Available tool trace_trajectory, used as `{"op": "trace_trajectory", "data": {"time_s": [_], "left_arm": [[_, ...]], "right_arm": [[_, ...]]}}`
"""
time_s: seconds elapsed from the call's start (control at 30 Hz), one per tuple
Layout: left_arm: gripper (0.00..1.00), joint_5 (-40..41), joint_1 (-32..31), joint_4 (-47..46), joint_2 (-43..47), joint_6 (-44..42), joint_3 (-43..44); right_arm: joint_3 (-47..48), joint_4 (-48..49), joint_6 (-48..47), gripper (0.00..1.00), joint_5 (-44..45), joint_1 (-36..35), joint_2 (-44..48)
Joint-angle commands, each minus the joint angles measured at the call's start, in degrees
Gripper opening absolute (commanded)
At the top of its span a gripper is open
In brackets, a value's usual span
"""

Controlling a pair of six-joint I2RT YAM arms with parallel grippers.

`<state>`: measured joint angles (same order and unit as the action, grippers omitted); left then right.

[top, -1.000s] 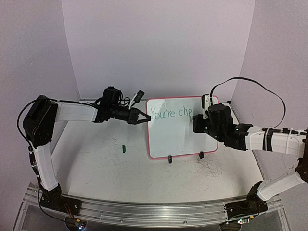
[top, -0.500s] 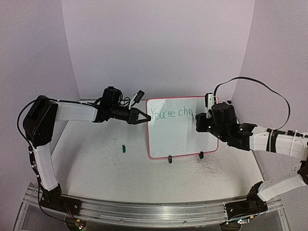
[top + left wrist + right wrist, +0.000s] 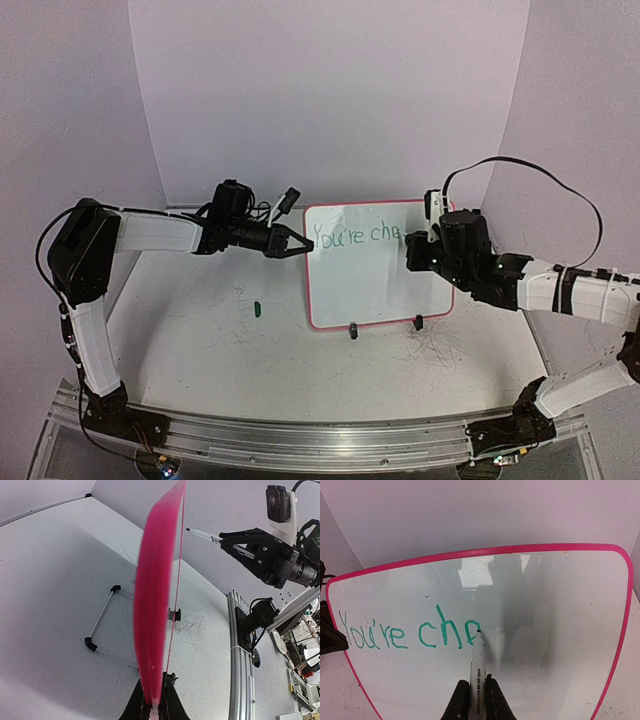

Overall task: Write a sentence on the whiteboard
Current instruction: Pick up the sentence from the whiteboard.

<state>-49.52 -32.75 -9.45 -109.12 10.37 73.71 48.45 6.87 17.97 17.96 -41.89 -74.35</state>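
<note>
The whiteboard point(image 3: 365, 265) stands upright on two black feet, pink-framed. My left gripper point(image 3: 296, 246) is shut on its left edge; the left wrist view shows the pink frame point(image 3: 152, 630) edge-on between the jaws point(image 3: 154, 707). The sentence point(image 3: 355, 236) reads "You're ch" plus a part-formed letter in green, also in the right wrist view point(image 3: 410, 632). My right gripper point(image 3: 412, 247) is shut on a white marker point(image 3: 477, 675), its tip touching the board at the last letter. The right gripper shows in the right wrist view point(image 3: 476, 700).
A small green marker cap point(image 3: 257, 309) lies on the tabletop left of the board. Grey scribble marks point(image 3: 435, 347) lie on the table in front of the board. Purple walls close in behind and on both sides. A metal rail point(image 3: 300, 437) runs along the near edge.
The right gripper has moved slightly right along the board and the writing has grown from "You're chp"-like strokes to a new letter after "ch". The left arm has not moved.
</note>
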Motion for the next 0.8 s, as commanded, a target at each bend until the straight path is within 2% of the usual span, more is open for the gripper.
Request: {"op": "trace_trajectory", "data": {"time_s": [0.0, 0.77], "left_arm": [[0.0, 2.9, 0.1, 0.8, 1.4, -2.2, -0.2], [0.0, 2.9, 0.1, 0.8, 1.4, -2.2, -0.2]], "right_arm": [[2.9, 2.4, -0.9, 0.0, 1.5, 0.5, -1.0], [3.2, 2.4, -1.4, 0.0, 3.1, 1.0, -2.3]]}}
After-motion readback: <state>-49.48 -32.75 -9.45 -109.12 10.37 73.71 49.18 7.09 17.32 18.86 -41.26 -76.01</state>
